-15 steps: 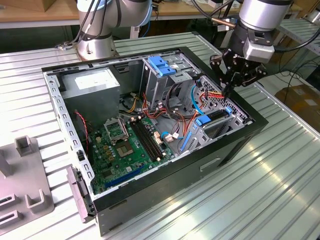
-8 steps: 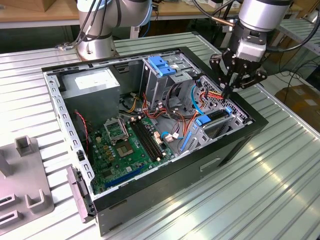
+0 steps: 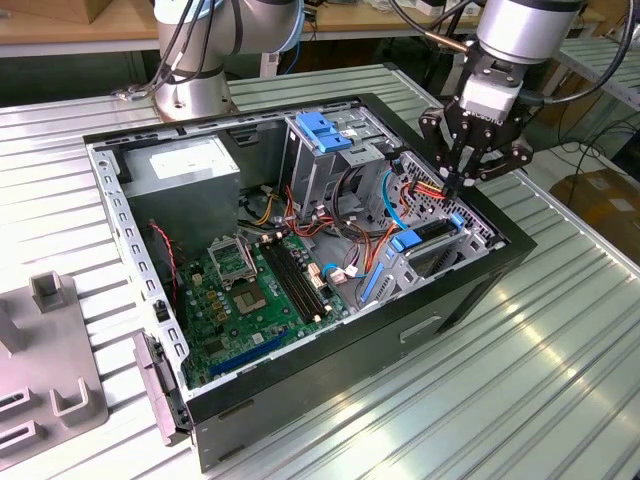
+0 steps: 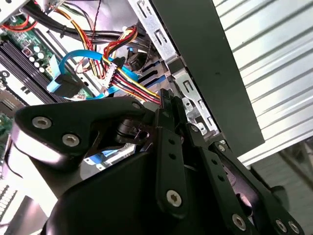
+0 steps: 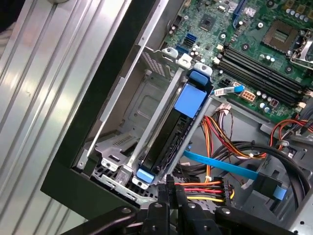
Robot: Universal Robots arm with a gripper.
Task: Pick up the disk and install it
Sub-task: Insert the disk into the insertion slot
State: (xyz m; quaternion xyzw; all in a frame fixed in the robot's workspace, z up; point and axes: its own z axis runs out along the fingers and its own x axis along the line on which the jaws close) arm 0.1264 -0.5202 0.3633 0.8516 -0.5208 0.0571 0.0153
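The disk point(image 3: 425, 233) stands on its edge in a metal slot at the corner of the open computer box point(image 3: 300, 375), with its blue frame on top. The claw point(image 3: 452, 182) hangs right above it, and its fingers point(image 5: 169, 192) are closed on a power cable, with nothing of the disk between them. In the first wrist view the fingertips are just beside the near end of the disk point(image 5: 164, 144), closed on a bunch of red and yellow wires point(image 5: 203, 188).

Silver-grey arm point(image 3: 196, 92), blue joint rings point(image 3: 291, 38), black cables point(image 3: 176, 45); black linkage pincer point(image 3: 455, 186), silver screws point(image 4: 174, 198).
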